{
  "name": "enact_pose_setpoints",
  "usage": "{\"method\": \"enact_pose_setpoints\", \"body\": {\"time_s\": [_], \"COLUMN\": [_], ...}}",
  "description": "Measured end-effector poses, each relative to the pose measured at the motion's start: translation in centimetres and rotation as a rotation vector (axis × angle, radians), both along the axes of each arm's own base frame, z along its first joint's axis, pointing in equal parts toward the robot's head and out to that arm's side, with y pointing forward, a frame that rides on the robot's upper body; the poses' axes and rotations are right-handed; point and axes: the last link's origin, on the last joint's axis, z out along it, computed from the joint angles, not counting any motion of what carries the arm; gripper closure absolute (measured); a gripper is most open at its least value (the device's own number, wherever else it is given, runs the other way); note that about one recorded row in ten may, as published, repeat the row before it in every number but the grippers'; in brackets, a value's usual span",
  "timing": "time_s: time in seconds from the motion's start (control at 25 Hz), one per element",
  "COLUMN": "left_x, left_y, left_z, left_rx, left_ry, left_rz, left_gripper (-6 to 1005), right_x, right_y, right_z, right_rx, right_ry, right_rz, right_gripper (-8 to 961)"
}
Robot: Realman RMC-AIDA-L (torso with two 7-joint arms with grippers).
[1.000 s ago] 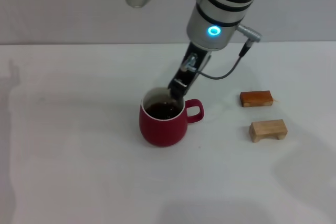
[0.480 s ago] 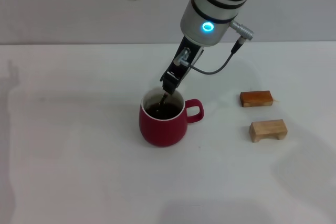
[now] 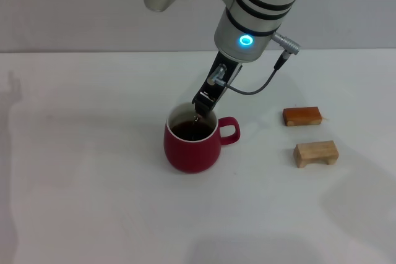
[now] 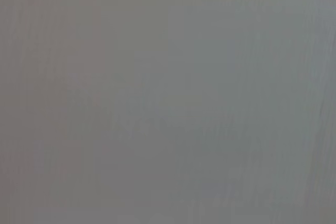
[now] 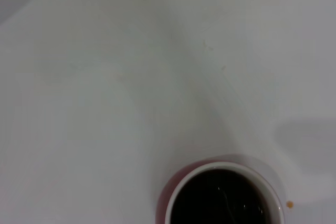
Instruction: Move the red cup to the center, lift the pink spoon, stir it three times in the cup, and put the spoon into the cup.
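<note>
right now the right gripper [image 3: 199, 110], fingers clamped on the pink spoon [image 3: 197, 117], hangs over the red cup [image 3: 190, 147] mid-table [image 3: 93, 183]; a wide stir could slosh liquid or tip it.

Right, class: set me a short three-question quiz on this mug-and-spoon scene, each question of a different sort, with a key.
1. True or false: the red cup lies on its side.
2. Which gripper is over the cup? A) left B) right
3. Fill in: beside the cup's handle side lie two wooden ____.

Key
1. False: it stands upright, dark liquid inside.
2. B: the right gripper reaches down to the cup's rim, with the pink spoon below it dipping into the liquid. The left gripper is not in view.
3. blocks.
</note>
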Motion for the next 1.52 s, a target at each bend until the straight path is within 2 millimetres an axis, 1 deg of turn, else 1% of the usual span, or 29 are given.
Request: {"method": "enact_pose_setpoints", "body": {"time_s": [0.64, 0.68, 0.72, 0.76, 0.8, 0.88, 0.92, 0.96, 1.0, 1.08, 1.12, 1.16, 1.2, 1.24, 1.28, 1.32, 1.36, 1.4, 1.44, 1.48, 1.52], "left_x": [0.1, 0.1, 0.1, 0.1, 0.1, 0.0, 0.0, 0.0, 0.0, -0.1, -0.1, -0.1, -0.1, -0.1, -0.1, -0.1, 0.0, 0.0, 0.0, 0.1, 0.2], "left_y": [0.1, 0.1, 0.1, 0.1, 0.1, 0.1, 0.1, 0.0, 0.1, 0.1, 0.1, 0.1, 0.0, 0.0, 0.0, 0.0, 0.0, 0.0, 0.0, 0.0, 0.0], "left_z": [0.0, 0.0, 0.0, 0.1, 0.1, 0.1, 0.1, 0.1, 0.1, 0.3, 0.3, 0.3, 0.4, 0.4, 0.5, 0.5, 0.5, 0.5, 0.5, 0.5, 0.6], "left_rx": [0.001, 0.001, 0.001, 0.001, 0.001, 0.002, 0.002, 0.001, 0.001, 0.005, 0.005, 0.007, 0.012, 0.012, 0.014, 0.016, 0.018, 0.018, 0.020, 0.022, 0.026], "left_ry": [0.000, 0.000, 0.000, 0.001, 0.001, 0.001, 0.001, 0.001, 0.001, 0.001, 0.001, 0.001, 0.000, 0.000, 0.000, 0.000, 0.001, 0.001, 0.002, 0.003, 0.006], "left_rz": [-0.002, -0.003, -0.003, -0.003, -0.003, -0.001, -0.001, 0.001, 0.001, 0.002, 0.002, 0.002, 0.001, 0.001, 0.001, -0.001, -0.005, -0.005, -0.007, -0.011, -0.017], "left_gripper": [424, 424, 424, 424, 423, 423, 423, 423, 423, 423, 423, 424, 424, 424, 424, 424, 424, 424, 423, 423, 423], "right_x": [-0.5, -1.0, -1.0, -1.6, -1.6, -1.9, -1.9, -1.8, -1.8, -1.5, -1.5, -1.3, -0.9, -0.9, -0.2, -0.2, 0.7, 0.7, 1.0, 2.2, 2.2], "right_y": [0.3, 0.6, 0.6, 1.1, 1.1, 2.0, 2.0, 2.6, 2.6, 3.0, 3.0, 3.0, 3.1, 3.1, 2.9, 2.9, 2.3, 2.3, 1.9, 0.8, 0.8], "right_z": [0.1, 0.1, 0.1, 0.1, 0.1, 0.0, 0.0, 0.0, 0.0, 0.1, 0.1, 0.3, 0.7, 0.7, 1.4, 1.4, 2.2, 2.2, 2.7, 3.8, 3.8], "right_rx": [0.022, 0.039, 0.039, 0.072, 0.072, 0.134, 0.134, 0.189, 0.189, 0.264, 0.264, 0.292, 0.353, 0.353, 0.415, 0.415, 0.490, 0.490, 0.528, 0.630, 0.630], "right_ry": [0.012, 0.030, 0.030, 0.064, 0.064, 0.121, 0.121, 0.157, 0.157, 0.218, 0.218, 0.245, 0.309, 0.309, 0.377, 0.377, 0.455, 0.455, 0.494, 0.578, 0.578], "right_rz": [0.019, 0.041, 0.041, 0.075, 0.075, 0.131, 0.131, 0.184, 0.184, 0.265, 0.265, 0.290, 0.334, 0.334, 0.359, 0.359, 0.396, 0.396, 0.419, 0.473, 0.473], "right_gripper": [769, 769, 769, 769, 769, 769, 769, 769, 769, 769, 769, 769, 769, 769, 769, 769, 769, 769, 769, 769, 769]}}
